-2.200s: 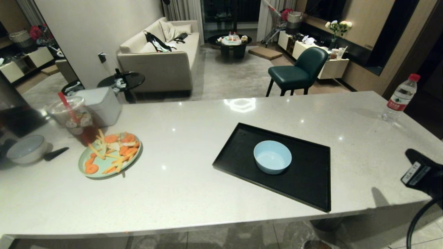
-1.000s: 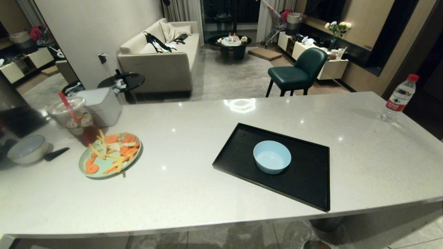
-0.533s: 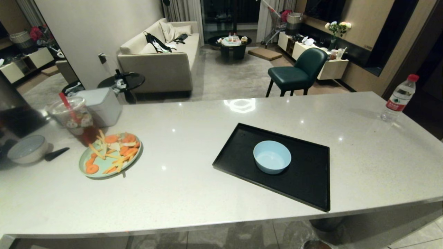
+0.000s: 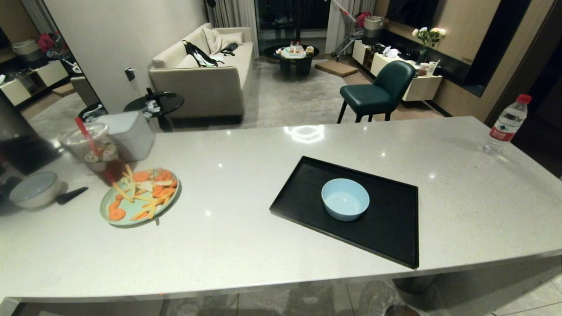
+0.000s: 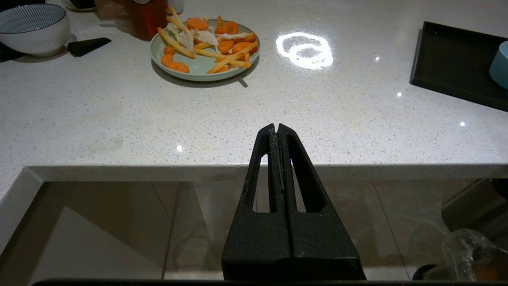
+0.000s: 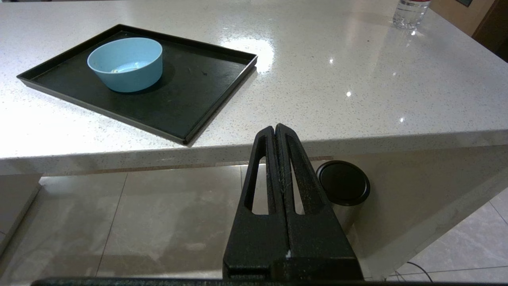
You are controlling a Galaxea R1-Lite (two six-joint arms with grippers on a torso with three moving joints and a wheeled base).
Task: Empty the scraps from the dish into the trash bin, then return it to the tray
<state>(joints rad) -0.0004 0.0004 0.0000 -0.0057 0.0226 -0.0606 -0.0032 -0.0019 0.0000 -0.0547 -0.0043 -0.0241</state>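
Light-blue bowl [image 4: 345, 199] sits centred on the black tray [image 4: 386, 239], looking emptied; left gripper [image 5: 276, 129] and right gripper [image 6: 276, 129] hang below the tray's counter [image 4: 246, 237], both clenched on nothing, seemingly parked.

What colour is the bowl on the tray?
Light blue, plain and matte. The bowl shows best in the right wrist view, on the black tray.
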